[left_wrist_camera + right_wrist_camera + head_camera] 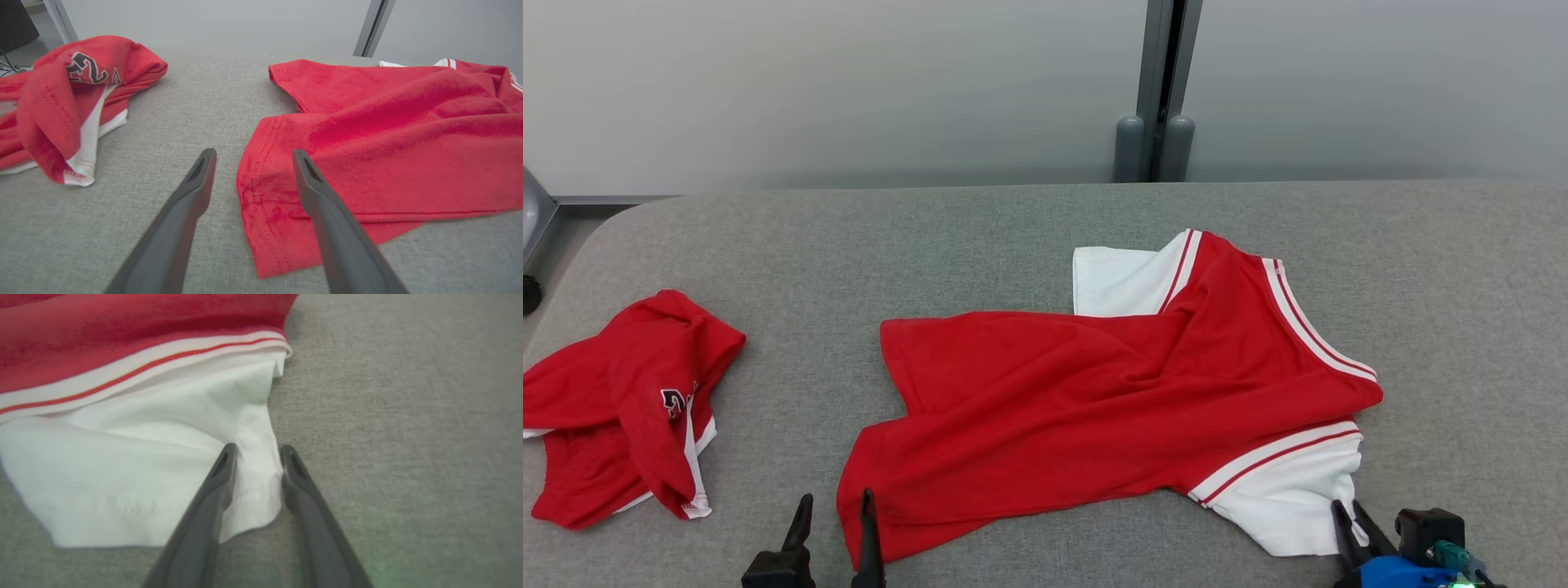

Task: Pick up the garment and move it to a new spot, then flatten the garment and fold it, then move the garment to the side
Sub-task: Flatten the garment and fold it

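- The garment (1111, 392), a red shirt with white sleeves and striped trim, is spread across the middle of the grey worktop (1013, 237). It reaches towards the near edge and lies somewhat towards the right side.
- It is creased, with the red body lapped over itself and one white sleeve (1290, 506) turned out at the near right, so the flattening step is judged to be in hand.
- The right pincer (1346, 505) is set on that white sleeve (143, 477). In the right wrist view the right pincer (260, 446) is drawn close about a raised pleat of white cloth, but the cloth is not yet clamped.
- The left pincer (837, 495) is placed at the near left corner of the red hem (265, 228). In the left wrist view the left pincer (254, 152) is spread wide, one finger over the hem and the other on bare worktop, with nothing held.
- A second red garment (621, 400) is heaped near the left edge of the worktop, well apart from the first.
- The next move is judged to call for the left pincer to be lowered and closed on the hem corner. The cloth can then be drawn taut between both holds and laid smooth before any fold is made.
- Only a single layer should be taken at the hem, since the cloth is doubled there.
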Tool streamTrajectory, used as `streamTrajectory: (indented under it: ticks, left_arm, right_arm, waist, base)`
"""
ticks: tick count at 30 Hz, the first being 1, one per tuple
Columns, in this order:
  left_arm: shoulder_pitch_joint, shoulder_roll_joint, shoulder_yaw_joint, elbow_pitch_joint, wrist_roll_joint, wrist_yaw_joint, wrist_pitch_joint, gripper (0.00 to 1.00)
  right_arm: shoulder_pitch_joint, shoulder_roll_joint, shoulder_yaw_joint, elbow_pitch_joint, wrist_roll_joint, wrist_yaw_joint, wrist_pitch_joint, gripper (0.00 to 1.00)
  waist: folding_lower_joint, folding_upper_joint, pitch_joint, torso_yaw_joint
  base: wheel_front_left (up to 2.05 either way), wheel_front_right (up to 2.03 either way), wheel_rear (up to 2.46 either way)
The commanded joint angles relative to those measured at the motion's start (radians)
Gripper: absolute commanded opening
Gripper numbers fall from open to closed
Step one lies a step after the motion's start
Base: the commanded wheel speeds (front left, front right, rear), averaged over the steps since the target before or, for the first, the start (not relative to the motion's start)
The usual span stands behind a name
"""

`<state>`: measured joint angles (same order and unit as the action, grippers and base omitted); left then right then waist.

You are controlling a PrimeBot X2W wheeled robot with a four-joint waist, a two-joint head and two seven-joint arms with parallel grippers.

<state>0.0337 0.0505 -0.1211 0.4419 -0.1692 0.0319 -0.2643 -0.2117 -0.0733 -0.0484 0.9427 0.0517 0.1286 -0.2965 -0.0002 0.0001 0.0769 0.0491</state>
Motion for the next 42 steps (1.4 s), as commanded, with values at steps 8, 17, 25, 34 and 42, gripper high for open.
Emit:
streamTrajectory:
  ticks: [8, 17, 25, 34, 42]
  left_arm:
    - [-0.015, 0.000, 0.005, -0.006, -0.019, 0.008, 0.000, 1.00]
    - [-0.019, 0.000, -0.013, 0.011, -0.082, -0.036, 0.000, 1.00]
    - [-0.018, 0.000, -0.030, 0.062, -0.141, -0.064, 0.000, 1.00]
    - [-0.028, 0.000, -0.039, 0.125, -0.157, -0.068, 0.000, 1.00]
    - [-0.051, -0.001, -0.059, 0.173, -0.177, -0.084, 0.001, 0.00]
  right_arm:
    - [0.079, 0.005, -0.066, -0.067, -0.006, 0.000, 0.042, 0.00]
    - [0.119, 0.012, -0.121, -0.280, -0.017, 0.002, 0.032, 0.00]
    - [0.109, 0.017, -0.122, -0.311, -0.015, 0.002, 0.032, 0.00]
    - [0.097, 0.020, -0.118, -0.328, -0.013, 0.002, 0.032, 0.00]
    - [0.096, 0.021, -0.112, -0.332, -0.006, 0.002, 0.032, 0.00]
  waist:
    - [0.0002, -0.0001, -0.007, -0.016]
    - [0.0002, -0.0001, 0.004, -0.029]
    - [0.0002, -0.0001, 0.016, -0.037]
    - [0.0002, -0.0001, 0.021, -0.039]
    - [0.0002, -0.0001, 0.025, -0.040]
  base:
    - [0.00, 0.00, 0.00]
    - [0.00, 0.00, 0.00]
    - [0.00, 0.00, 0.00]
    - [0.00, 0.00, 0.00]
    - [0.00, 0.00, 0.00]
